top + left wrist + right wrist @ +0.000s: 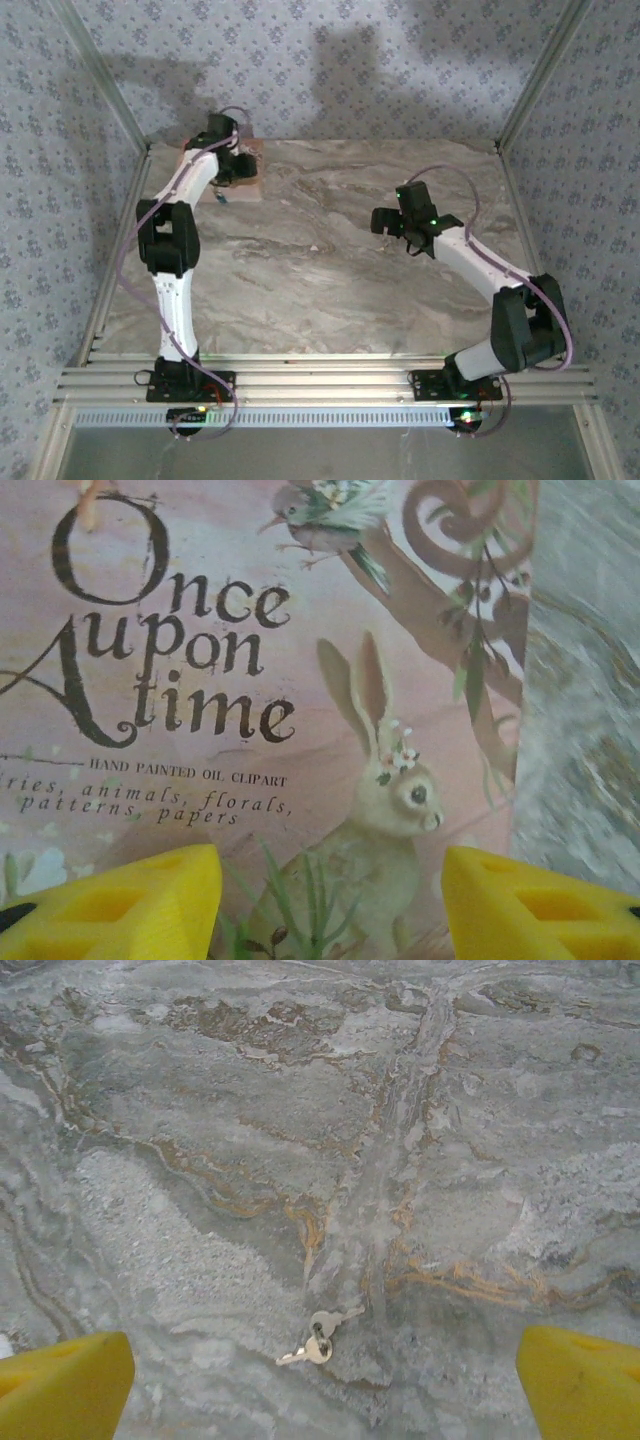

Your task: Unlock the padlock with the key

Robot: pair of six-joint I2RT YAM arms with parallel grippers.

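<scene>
The left gripper [330,900] is held part-open, empty, above the pink box [300,600]. The right gripper [325,1385], spread wide and empty, and the keys [318,1338] are located well apart from the box.

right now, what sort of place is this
Probably a robot test booth, not a home: an aluminium rail frame and patterned backdrop walls close in a marble-look tabletop.

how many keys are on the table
2. Both lie together on the marble table, low in the right wrist view. The upper key points right; the lower key, touching it, points left. Others may be hidden elsewhere.
</scene>
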